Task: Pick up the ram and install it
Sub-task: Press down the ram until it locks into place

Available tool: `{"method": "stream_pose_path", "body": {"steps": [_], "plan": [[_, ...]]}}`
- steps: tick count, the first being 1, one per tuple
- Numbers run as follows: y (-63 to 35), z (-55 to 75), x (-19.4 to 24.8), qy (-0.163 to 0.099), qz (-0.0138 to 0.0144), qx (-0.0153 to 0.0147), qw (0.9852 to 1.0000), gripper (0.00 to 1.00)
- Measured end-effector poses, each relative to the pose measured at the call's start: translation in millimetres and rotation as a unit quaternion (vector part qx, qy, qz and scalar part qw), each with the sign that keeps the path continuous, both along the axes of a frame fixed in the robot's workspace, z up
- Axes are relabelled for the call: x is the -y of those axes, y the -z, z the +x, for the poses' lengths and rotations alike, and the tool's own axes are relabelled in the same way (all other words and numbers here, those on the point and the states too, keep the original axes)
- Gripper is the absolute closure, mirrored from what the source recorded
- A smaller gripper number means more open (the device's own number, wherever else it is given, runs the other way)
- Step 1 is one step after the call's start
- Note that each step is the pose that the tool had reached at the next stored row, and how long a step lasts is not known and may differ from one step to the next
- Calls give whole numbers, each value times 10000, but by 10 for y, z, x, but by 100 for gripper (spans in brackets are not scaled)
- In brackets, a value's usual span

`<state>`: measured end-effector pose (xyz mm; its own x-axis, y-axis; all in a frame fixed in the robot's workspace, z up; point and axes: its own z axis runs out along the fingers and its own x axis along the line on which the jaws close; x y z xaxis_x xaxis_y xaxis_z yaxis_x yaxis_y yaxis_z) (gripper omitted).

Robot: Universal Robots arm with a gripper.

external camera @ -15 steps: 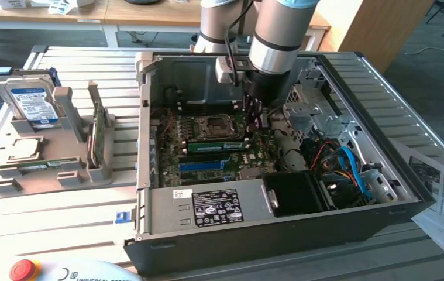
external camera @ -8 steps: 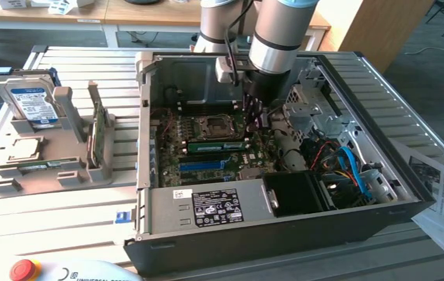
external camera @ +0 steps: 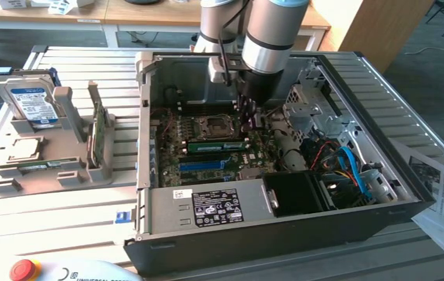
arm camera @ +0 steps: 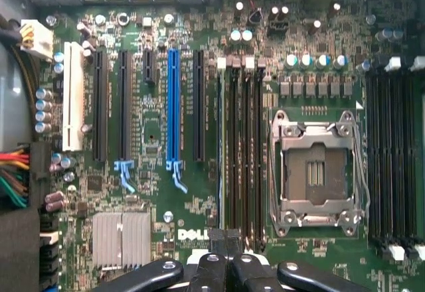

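The ram [external camera: 217, 145], a long narrow green stick, stands on edge in a memory slot of the motherboard [external camera: 176, 170] inside the open computer case [external camera: 284, 240], just beside the CPU socket [external camera: 210, 124]. My gripper [external camera: 247, 126] reaches down into the case and is shut, with nothing between its fingers. Its tips hang at the end of the ram toward the exterior view's right; I cannot tell whether they touch it. In the wrist view the shut gripper [arm camera: 226, 239] sits over one end of the row of memory slots [arm camera: 242, 152], next to the CPU socket [arm camera: 317, 172].
A grey holder tray [external camera: 19, 187] at the exterior view's left carries a hard drive [external camera: 30, 102], an upright taller green card [external camera: 97, 132], a CPU chip [external camera: 23, 149] and another green stick [external camera: 46, 165]. The power supply [external camera: 210, 208], cables [external camera: 347, 164] and case walls crowd the board.
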<state>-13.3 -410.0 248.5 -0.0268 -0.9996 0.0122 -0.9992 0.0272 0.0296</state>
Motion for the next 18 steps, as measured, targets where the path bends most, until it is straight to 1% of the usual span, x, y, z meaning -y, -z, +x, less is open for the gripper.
{"method": "stream_pose_path", "body": {"steps": [13,18], "plan": [[0,-299,-1,0,0,8,10000,90],[0,-392,-1,0,0,8,10000,90]]}}
